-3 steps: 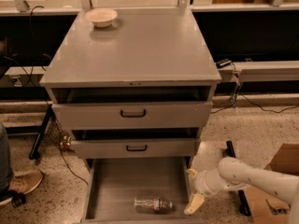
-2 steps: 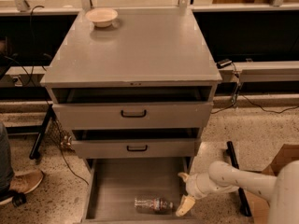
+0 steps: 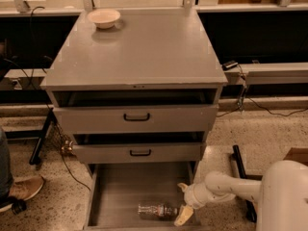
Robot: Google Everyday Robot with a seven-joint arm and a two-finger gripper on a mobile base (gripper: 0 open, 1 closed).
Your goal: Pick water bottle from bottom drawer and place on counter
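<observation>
Btm drawer is pulled way out, low in the frame, so the arm can get in from the lower right. Water bottle lies on its side on the drawer floor, btm centre. Gripper sits low, just right of the bottle's end. Its fingers are spread wide & hold nothing, prob. lined up to close on it. Counter is up top, w/ a bowl at upper left.
</observation>
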